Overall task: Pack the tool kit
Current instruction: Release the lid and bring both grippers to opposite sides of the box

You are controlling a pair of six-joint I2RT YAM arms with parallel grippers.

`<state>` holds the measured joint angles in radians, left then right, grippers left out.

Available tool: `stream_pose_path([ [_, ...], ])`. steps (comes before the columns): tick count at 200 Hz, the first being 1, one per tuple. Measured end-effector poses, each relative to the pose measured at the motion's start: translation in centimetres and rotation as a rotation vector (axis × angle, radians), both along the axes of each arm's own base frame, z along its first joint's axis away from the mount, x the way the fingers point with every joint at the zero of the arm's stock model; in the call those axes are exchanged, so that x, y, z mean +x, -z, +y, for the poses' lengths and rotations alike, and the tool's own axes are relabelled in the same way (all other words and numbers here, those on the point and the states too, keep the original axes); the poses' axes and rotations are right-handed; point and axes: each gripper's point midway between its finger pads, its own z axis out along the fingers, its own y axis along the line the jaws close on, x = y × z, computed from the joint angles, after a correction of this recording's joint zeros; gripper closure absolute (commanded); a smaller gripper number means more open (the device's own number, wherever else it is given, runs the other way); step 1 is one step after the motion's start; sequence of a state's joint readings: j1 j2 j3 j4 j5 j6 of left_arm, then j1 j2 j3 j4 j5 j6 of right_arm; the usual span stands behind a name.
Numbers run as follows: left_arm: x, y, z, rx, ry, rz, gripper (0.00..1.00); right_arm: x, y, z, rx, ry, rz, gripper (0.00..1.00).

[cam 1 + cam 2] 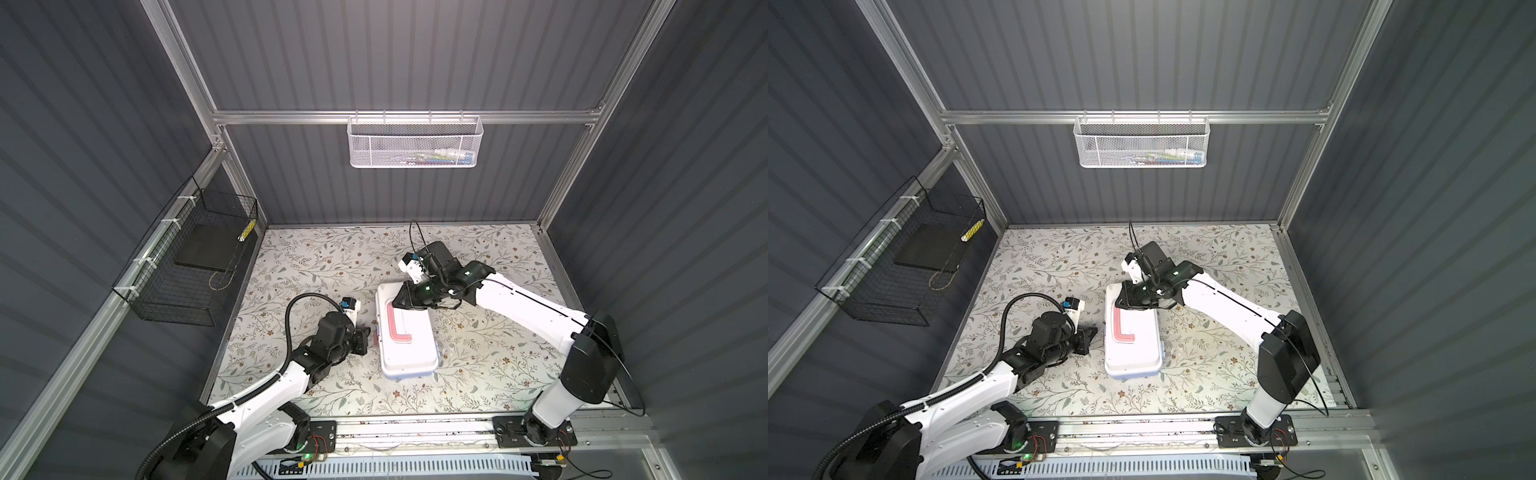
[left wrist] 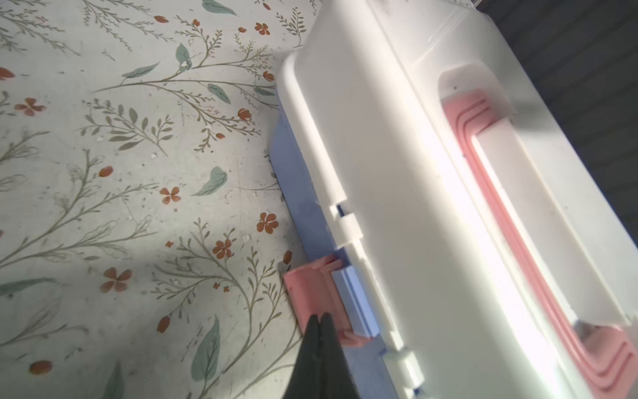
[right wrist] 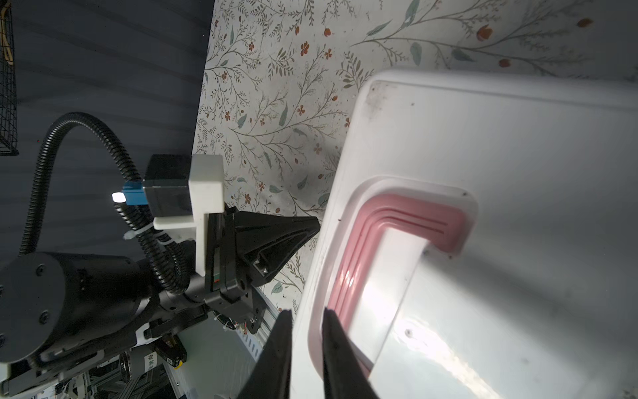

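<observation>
Both top views show the rectangular white-lidded plastic tool kit (image 1: 409, 345) closed on the floral table (image 1: 511, 249). Left wrist view: the left gripper (image 2: 320, 316) sits clenched and empty at its pink side latch (image 2: 307, 290). Right wrist view: the right gripper (image 3: 306, 311) hovers part open over its lid by the handle. The kit is probably stiff and slick, and its pink-red handle (image 3: 397, 210) suits lifting.

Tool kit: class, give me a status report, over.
Left gripper shut, tips at the pink latch. Right gripper slightly open over the lid near the pink handle. Tool kit lid down. Nothing seen blocking the latch.
</observation>
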<state>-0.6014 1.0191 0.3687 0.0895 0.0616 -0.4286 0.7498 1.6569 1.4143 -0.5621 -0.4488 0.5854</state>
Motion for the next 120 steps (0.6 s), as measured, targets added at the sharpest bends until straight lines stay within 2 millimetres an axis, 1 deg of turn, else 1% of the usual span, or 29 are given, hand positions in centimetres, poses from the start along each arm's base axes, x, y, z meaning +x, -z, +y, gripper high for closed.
stream_pose_path([
  [11,-0.2,-0.2,0.4,0.008,-0.008,0.002,1.00,0.0,-0.2,-0.1,0.000,-0.004,-0.012,0.78],
  [19,-0.4,-0.5,0.6,0.010,-0.011,0.001,1.00,0.1,-0.6,-0.2,0.001,-0.003,-0.031,0.74],
  [23,-0.5,-0.7,0.6,0.010,-0.012,-0.001,0.95,0.2,-0.8,-0.4,-0.001,0.000,-0.046,0.72],
  [36,-0.5,-2.0,0.6,-0.003,-0.011,-0.018,0.80,0.4,-1.8,-1.2,-0.006,0.016,-0.112,0.71],
  [44,-0.5,-3.1,0.5,-0.016,-0.004,-0.036,0.67,0.3,-2.4,-2.0,-0.010,0.035,-0.149,0.67],
  [48,-0.4,-3.8,0.4,-0.027,-0.004,-0.041,0.64,0.3,-2.7,-2.4,-0.011,0.043,-0.167,0.65],
  [59,-0.2,-5.5,-0.2,-0.052,0.013,-0.065,0.61,0.3,-3.2,-3.8,-0.017,0.074,-0.211,0.60],
  [68,0.0,-6.7,-0.7,-0.079,0.028,-0.079,0.55,0.2,-3.3,-5.0,-0.025,0.095,-0.241,0.55],
  [78,0.0,-7.6,-1.2,-0.103,0.046,-0.091,0.52,0.2,-2.8,-6.4,-0.037,0.129,-0.257,0.51],
  [87,0.0,-7.9,-1.4,-0.118,0.055,-0.091,0.50,0.2,-2.0,-7.5,-0.049,0.152,-0.263,0.48],
  [100,-0.2,-7.8,-1.6,-0.124,0.062,-0.084,0.46,0.0,-0.3,-9.1,-0.080,0.180,-0.260,0.40],
  [111,-0.3,-7.7,-1.5,-0.122,0.059,-0.073,0.39,-0.5,1.4,-9.9,-0.107,0.179,-0.254,0.34],
  [120,-0.3,-7.7,-1.5,-0.113,0.060,-0.067,0.35,-1.0,2.7,-10.4,-0.123,0.181,-0.239,0.31],
])
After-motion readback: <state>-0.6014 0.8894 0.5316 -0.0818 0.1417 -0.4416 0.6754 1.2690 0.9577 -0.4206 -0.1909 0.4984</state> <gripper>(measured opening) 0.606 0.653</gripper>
